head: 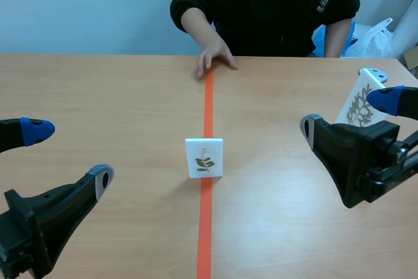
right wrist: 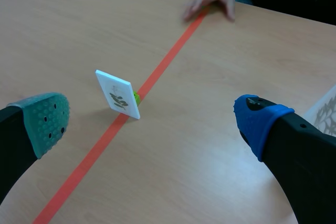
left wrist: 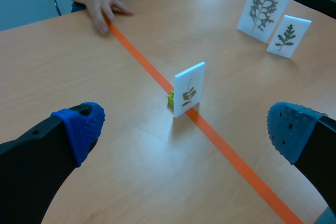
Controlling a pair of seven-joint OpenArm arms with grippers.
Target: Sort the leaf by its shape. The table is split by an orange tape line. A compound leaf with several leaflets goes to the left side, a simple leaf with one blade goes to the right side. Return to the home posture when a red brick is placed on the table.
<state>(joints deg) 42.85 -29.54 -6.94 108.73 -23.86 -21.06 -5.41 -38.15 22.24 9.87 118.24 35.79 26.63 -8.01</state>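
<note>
Leaf card (head: 204, 158) unsorted, upright on tape line (head: 208, 102) at frame centre; left tool (head: 68, 153) and right tool (head: 347, 112) both wide open, empty.

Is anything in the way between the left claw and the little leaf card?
No, nothing visible. Only bare table lies between the open left gripper and the leaf card on the orange line. The person's hand rests far beyond it.
</note>
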